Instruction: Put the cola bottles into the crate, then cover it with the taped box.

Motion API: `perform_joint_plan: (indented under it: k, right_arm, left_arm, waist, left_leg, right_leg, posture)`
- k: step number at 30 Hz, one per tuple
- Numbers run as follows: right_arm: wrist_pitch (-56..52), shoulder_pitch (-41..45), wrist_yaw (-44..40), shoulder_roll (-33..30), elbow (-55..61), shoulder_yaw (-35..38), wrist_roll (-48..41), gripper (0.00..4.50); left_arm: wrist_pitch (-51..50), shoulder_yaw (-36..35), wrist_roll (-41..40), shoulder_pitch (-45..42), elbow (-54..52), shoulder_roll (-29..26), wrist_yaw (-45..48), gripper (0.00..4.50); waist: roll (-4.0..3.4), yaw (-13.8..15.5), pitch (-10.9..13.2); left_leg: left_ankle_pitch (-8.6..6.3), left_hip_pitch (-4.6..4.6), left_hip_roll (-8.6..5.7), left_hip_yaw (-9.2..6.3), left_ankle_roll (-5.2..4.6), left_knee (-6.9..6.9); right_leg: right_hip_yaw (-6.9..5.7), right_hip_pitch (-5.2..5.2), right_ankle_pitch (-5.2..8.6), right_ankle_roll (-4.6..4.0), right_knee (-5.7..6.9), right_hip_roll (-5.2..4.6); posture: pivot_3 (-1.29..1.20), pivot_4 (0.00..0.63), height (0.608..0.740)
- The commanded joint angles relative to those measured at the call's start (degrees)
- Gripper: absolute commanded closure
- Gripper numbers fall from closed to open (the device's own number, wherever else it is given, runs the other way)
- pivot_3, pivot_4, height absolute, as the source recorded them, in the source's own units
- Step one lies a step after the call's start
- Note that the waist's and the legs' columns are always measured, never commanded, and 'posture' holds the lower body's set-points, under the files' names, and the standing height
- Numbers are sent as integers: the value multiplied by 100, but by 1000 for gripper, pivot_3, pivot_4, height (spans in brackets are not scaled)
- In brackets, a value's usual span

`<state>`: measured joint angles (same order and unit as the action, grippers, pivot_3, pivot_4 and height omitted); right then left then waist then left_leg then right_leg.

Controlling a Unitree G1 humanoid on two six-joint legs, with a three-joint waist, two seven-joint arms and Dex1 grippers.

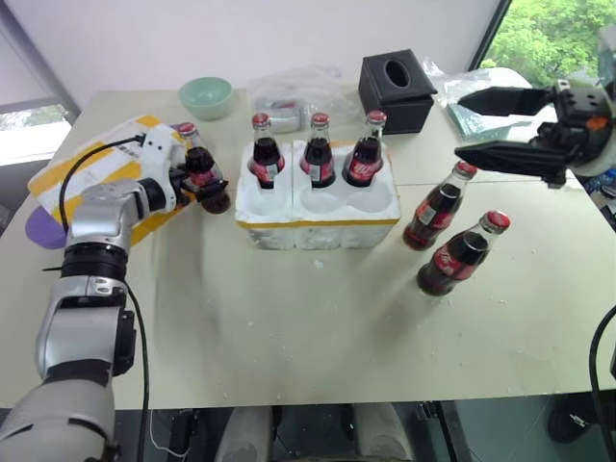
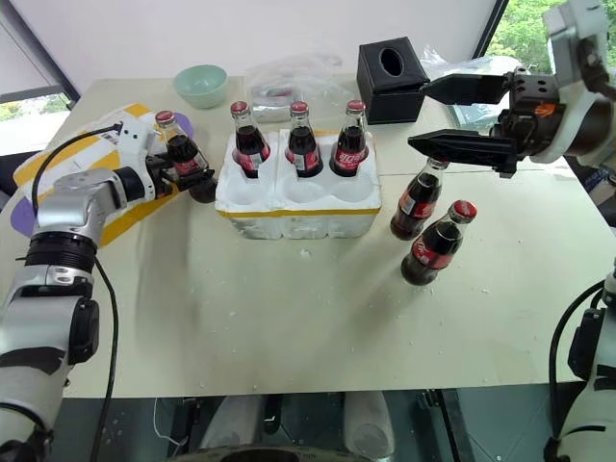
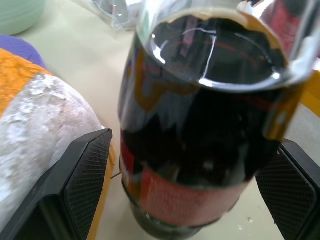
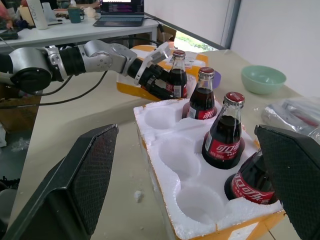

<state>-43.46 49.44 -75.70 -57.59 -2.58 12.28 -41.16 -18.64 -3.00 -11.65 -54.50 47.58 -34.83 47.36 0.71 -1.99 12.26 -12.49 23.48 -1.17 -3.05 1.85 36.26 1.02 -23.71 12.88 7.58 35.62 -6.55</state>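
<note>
Head views: the crate (image 1: pixel 318 207) sits mid-tabletop (image 1: pixel 308 327), its far row of wells filled by three cola bottles (image 1: pixel 319 151) and its near row empty. Left of the crate, the left gripper (image 1: pixel 204 183) brackets a fourth cola bottle (image 1: pixel 199 166), jaws spread wide either side; whether the pads touch the glass cannot be told. The taped box (image 1: pixel 91 168) lies just left of that bottle, crowding the approach. Right of the crate, two bottles (image 1: pixel 460 252) stand on open tabletop, the right gripper (image 1: pixel 507 127) hanging above them, released and empty. Left wrist view: glass fills the span between the pads (image 3: pixel 82 180). Right wrist view: the crate's vacant wells lie unobstructed from above.
</note>
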Motion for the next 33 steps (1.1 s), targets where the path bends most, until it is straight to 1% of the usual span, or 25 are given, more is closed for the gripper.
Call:
perform_joint_plan:
  k: [1,3,6,7,8,13,16,19,22,26,29,33]
  right_arm:
    - [24,-4,71,-87,191,251,-136,0]
    - [31,-39,111,-88,213,255,-144,0]
    - [44,-128,153,-94,274,278,-172,0]
    - [47,-156,164,-99,293,285,-184,0]
    - [48,-183,171,-107,308,293,-194,0]
    - [59,-249,179,-140,330,309,-211,0]
    - [87,-245,166,-143,309,291,-186,0]
    - [127,-233,152,-136,269,266,-154,0]
    - [191,-270,138,-117,239,251,-114,0]
    - [270,-364,151,-84,254,256,-90,0]
    - [358,-478,173,-61,244,253,-53,0]
    - [537,-648,218,-37,226,218,56,0]
  left_arm:
    - [298,-44,128,-292,278,-1,32,120]
    - [402,-36,185,-351,444,27,42,120]
    - [513,-70,200,-390,548,52,101,942]
    - [519,-77,202,-396,554,55,122,1385]
    - [502,-80,204,-399,540,53,138,1687]
    - [375,-96,213,-419,406,-21,261,1663]
    - [93,-156,69,-448,48,-163,536,1663]
    - [-492,-216,-160,-480,-654,-425,1023,1663]
    - [-1258,-291,-445,-624,-1375,-707,1386,1663]
    - [-2289,-271,-870,-973,-2169,-975,1760,1663]
    - [-2556,-145,-1002,-1129,-2448,-976,1921,1663]
    - [-2567,79,-1016,-1275,-2580,-670,1913,1663]
  waist:
    - [0,-7,0]
    - [0,-5,0]
    - [0,-4,0]
    - [1,-4,0]
    - [1,-5,0]
    - [1,-2,0]
    - [2,-13,1]
    - [12,-24,6]
    - [13,-35,8]
    - [16,-23,10]
    - [15,-3,10]
    - [15,7,10]
  left_leg:
    - [0,0,0,0,0,0]
    - [0,0,0,0,0,0]
    - [0,0,0,0,0,0]
    - [0,0,0,0,0,0]
    - [0,1,0,-1,0,0]
    - [0,1,0,-1,0,1]
    - [0,3,-1,-1,0,0]
    - [1,29,-1,-2,0,5]
    - [1,117,0,-13,0,57]
    - [1,137,-1,-17,0,87]
    - [1,137,-4,-19,-1,89]
    - [1,135,-4,-21,-1,89]
  right_leg:
    - [0,0,0,0,0,0]
    - [0,0,0,0,0,0]
    - [0,0,-1,1,0,0]
    - [0,0,-1,2,0,0]
    - [0,0,-1,2,1,0]
    - [0,1,-1,3,2,0]
    - [0,-2,-1,3,2,0]
    - [0,-31,-1,3,15,0]
    - [-1,-110,-1,2,58,5]
    - [-3,-113,-6,10,62,6]
    - [-3,-105,-8,14,55,6]
    - [-4,-104,-9,14,56,6]
  posture:
    - [0,150,737]
    - [0,150,737]
    - [0,150,737]
    - [0,150,737]
    - [0,150,737]
    - [0,150,737]
    - [0,150,737]
    - [0,150,737]
    - [0,150,737]
    - [0,150,737]
    - [0,150,737]
    - [0,150,737]
